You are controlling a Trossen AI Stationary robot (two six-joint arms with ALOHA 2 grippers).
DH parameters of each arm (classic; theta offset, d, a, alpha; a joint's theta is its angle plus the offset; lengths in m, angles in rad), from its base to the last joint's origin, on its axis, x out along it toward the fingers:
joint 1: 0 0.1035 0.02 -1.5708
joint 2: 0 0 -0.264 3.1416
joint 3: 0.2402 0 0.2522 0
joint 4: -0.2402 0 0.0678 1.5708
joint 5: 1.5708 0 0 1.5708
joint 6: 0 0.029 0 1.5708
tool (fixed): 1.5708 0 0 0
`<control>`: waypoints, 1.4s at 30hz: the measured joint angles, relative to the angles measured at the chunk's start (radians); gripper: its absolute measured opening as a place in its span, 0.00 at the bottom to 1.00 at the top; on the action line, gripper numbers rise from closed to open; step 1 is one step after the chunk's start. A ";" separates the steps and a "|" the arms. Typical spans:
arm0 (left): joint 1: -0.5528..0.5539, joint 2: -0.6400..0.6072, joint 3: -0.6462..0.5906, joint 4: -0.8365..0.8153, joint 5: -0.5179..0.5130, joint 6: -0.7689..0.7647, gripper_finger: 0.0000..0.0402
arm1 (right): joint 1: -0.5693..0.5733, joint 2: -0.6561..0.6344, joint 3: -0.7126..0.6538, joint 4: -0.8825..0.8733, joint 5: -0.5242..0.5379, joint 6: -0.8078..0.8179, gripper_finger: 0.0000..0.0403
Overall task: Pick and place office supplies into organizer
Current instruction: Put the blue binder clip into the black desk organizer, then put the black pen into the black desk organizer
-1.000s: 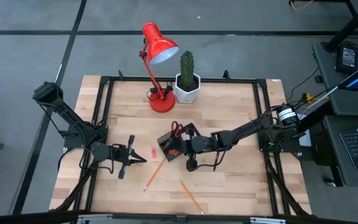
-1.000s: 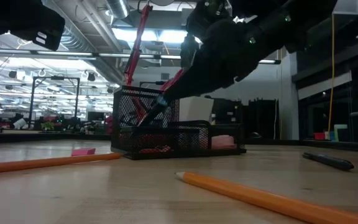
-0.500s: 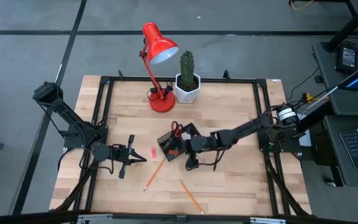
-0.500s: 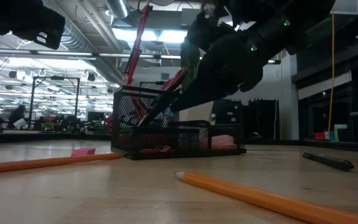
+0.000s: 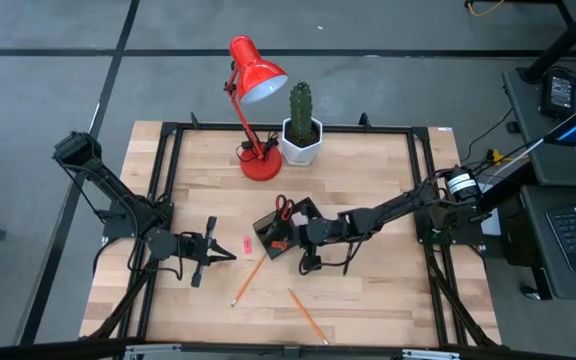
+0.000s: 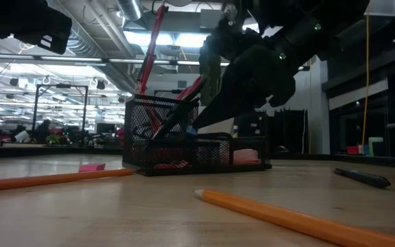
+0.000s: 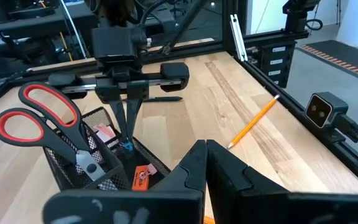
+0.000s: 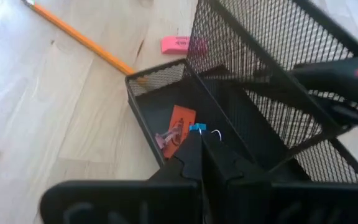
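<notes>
The black mesh organizer (image 5: pixel 286 228) stands mid-table, with red-handled scissors (image 7: pixel 36 118) leaning in its tall cup and a pink pad (image 6: pixel 245 156) in its low tray. My right gripper (image 8: pixel 201 144) hovers over the low tray, shut on a tiny blue piece (image 8: pixel 196 129). Orange and pink pieces (image 8: pixel 174 132) lie on the tray floor. My left gripper (image 5: pixel 230 254) waits shut and empty, left of the organizer. A pink eraser (image 5: pixel 246 245), two orange pencils (image 5: pixel 250 278) (image 5: pixel 308 315) and a black pen (image 6: pixel 362 177) lie on the table. My right gripper pinches the tiny blue piece (image 7: pixel 128 147) at the very ends of its two fingers. The fingers slant down from the table's right side into the organizer's low tray. The piece hangs at the tips, just above the tray floor.
A red desk lamp (image 5: pixel 253 90) and a cactus in a white pot (image 5: pixel 301 130) stand at the table's far side. A black frame (image 5: pixel 418 190) runs round the tabletop. Bare wood lies along the near edge around the pencils.
My right gripper has shifted a little toward the table's right edge over the organizer, staying shut.
</notes>
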 joint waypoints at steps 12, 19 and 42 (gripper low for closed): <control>0.000 0.000 0.000 0.000 0.000 0.004 0.01 | -0.018 0.000 0.000 -0.023 -0.001 0.028 0.10; 0.000 0.000 0.000 0.000 0.000 0.006 0.01 | -0.016 -0.015 0.012 -0.023 0.000 0.032 0.16; 0.022 -0.090 0.000 -0.139 -0.110 0.132 0.00 | 0.132 -0.309 0.027 -0.596 0.209 0.538 0.17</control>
